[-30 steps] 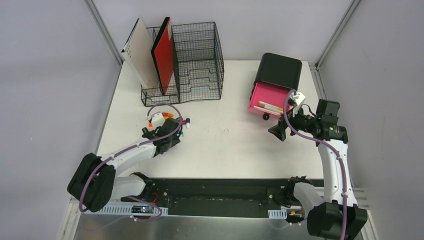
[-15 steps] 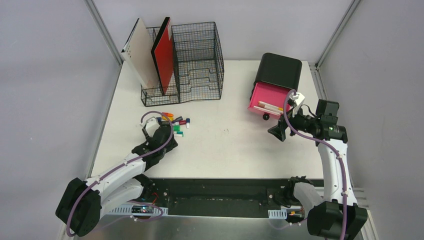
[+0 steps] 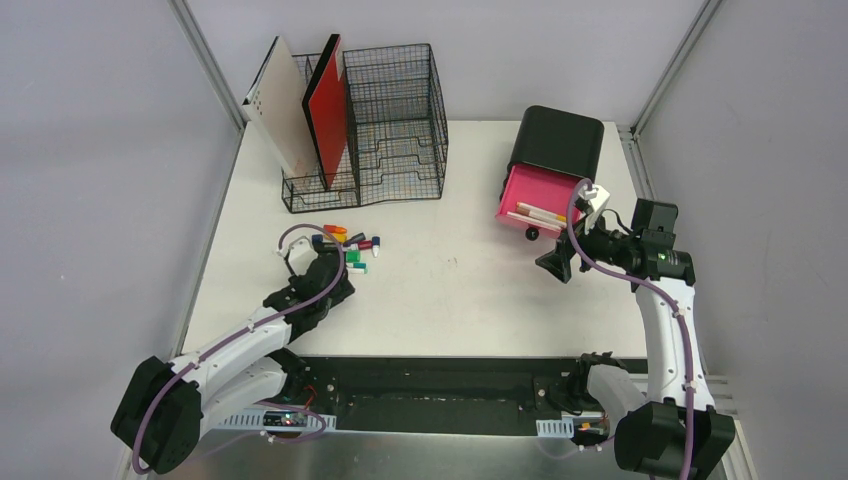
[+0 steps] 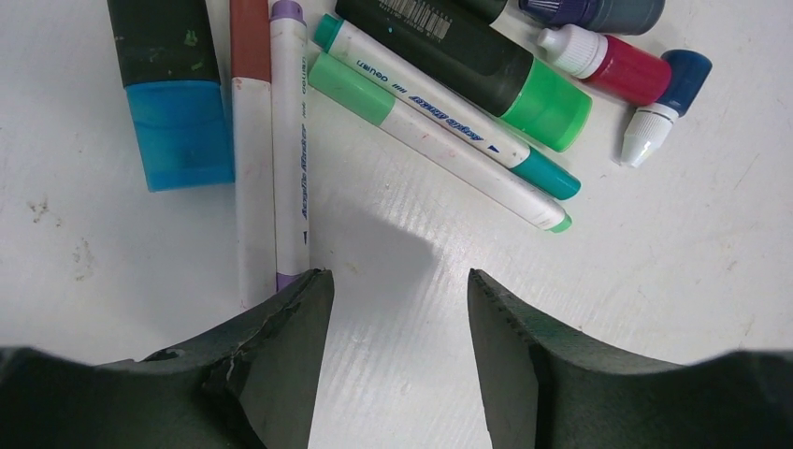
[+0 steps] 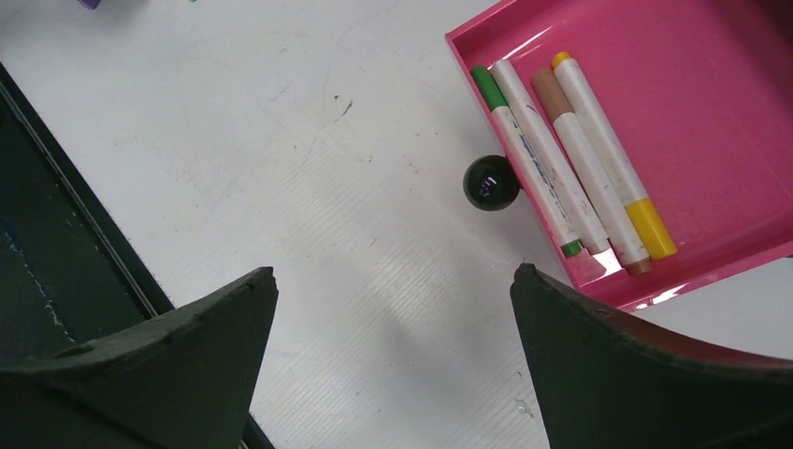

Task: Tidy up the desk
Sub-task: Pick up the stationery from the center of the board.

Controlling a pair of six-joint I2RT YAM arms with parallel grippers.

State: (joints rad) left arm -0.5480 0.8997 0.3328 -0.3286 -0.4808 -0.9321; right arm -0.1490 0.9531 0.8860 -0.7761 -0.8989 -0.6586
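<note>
Several loose markers [image 4: 449,150] just ahead of half-open, empty left gripper [image 4: 397,290]; right gripper [image 5: 393,276] wide-open, empty, beside pink drawer [image 5: 711,112].

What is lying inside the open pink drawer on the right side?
Four markers lie side by side in the pink drawer. Its rear part is hidden inside the black box.

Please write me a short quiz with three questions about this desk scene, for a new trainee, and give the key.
1. True or false: the left gripper holds a marker between its jaws.
2. The pink drawer is: A) shut; B) pulled open, with markers inside; C) pulled open, empty.
3. Fill in: the thick black marker in the left wrist view has a ____ cap.
Key: 1 false; 2 B; 3 green.
</note>
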